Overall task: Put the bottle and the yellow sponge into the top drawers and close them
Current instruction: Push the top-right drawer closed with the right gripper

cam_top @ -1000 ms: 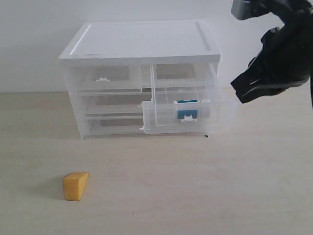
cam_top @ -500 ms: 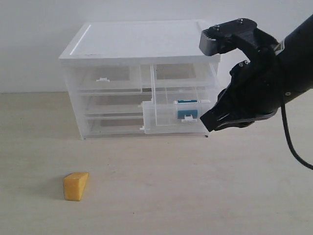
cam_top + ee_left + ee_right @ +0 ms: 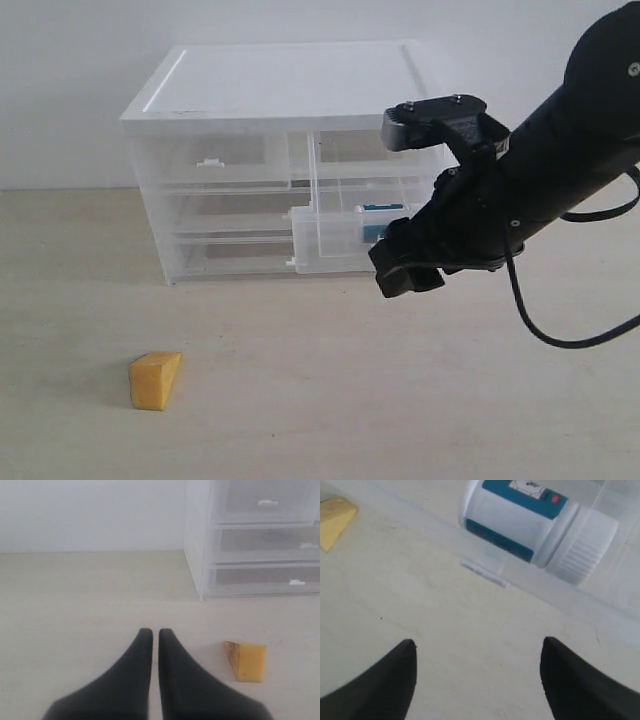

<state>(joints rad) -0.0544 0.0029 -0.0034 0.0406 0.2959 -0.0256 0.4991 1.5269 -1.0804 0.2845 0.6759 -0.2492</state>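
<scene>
- Sponge: the yellow sponge (image 3: 155, 379) lies alone on the table (image 3: 300, 420), well out in front of the cabinet (image 3: 290, 85) at its left end. I judge it light, soft foam. Its wedge faces slope, so I would pinch across the two flat parallel sides, and gently, as it will squash.
- My left claw (image 3: 151, 632) has its fingers pressed together with nothing between them. The sponge sits well away from the tips, off to one side.
- The top left drawer (image 3: 215, 160) is pushed in. Through the clear front it looks empty, so I take it as the sponge's place.
- The top right drawer (image 3: 335, 235) is pulled out. The bottle (image 3: 535, 522) lies on its side inside, close behind the front wall. I judge it rigid, smooth and apt to roll.
- My right claw (image 3: 410, 270) is spread wide and empty, just in front of that drawer's front. A flat push there should close it.
</scene>
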